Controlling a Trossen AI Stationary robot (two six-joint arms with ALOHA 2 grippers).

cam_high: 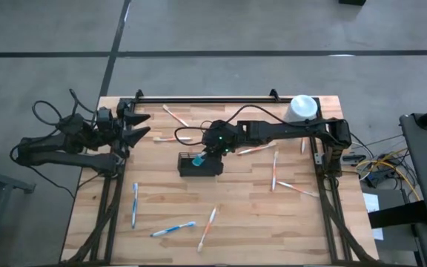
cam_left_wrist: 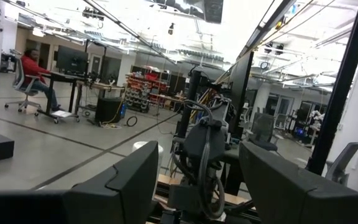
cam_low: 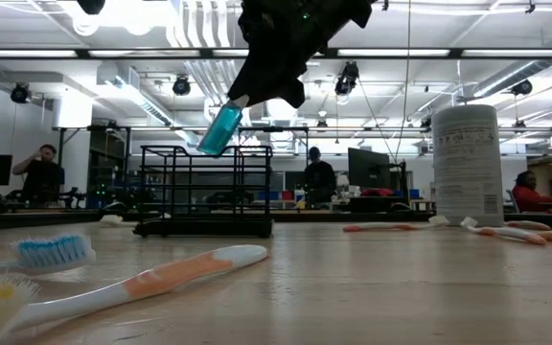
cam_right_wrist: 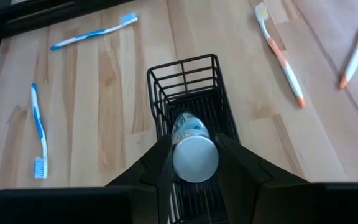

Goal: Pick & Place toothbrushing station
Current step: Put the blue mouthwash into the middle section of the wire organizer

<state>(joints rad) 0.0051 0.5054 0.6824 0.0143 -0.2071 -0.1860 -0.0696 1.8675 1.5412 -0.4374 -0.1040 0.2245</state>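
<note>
**Right gripper holds a blue bottle over the black wire basket; left arm parked at the table edge**

The right gripper (cam_high: 204, 150) is over the middle of the light wooden slat table (cam_high: 236, 222), its arm reaching in from the right side. Its two dark fingers (cam_right_wrist: 151, 163) are clamped on a small bottle of blue liquid with a silver-white cap (cam_right_wrist: 192, 149). In the low view the bottle (cam_low: 220, 127) hangs tilted, cap end up in the fingers, blue end pointing down toward the basket's top, clear of the table.

The toothbrushing station, a small black rectangular wire-mesh basket with tall walls (cam_high: 199, 166), sits on the table near its centre, directly under the right gripper. In the right wrist view the bottle lines up above the basket's open interior (cam_right_wrist: 185, 87); whether it touches the wire, cannot tell. In the low view the basket (cam_low: 202, 192) stands flat and upright.

The left gripper (cam_high: 141, 126) is at the table's left rear edge with its fingers (cam_left_wrist: 114, 186) spread wide, holding nothing, pointing off into the room.

Loose toothbrushes lie scattered around the basket: blue-and-white ones (cam_high: 173, 229) toward the front left, orange-and-white ones (cam_high: 274, 169) to the right and rear. A tall white cylindrical canister (cam_high: 302, 108) stands at the right rear corner, well apart from the basket. People (cam_low: 38, 172) sit at desks in the room beyond.
</note>
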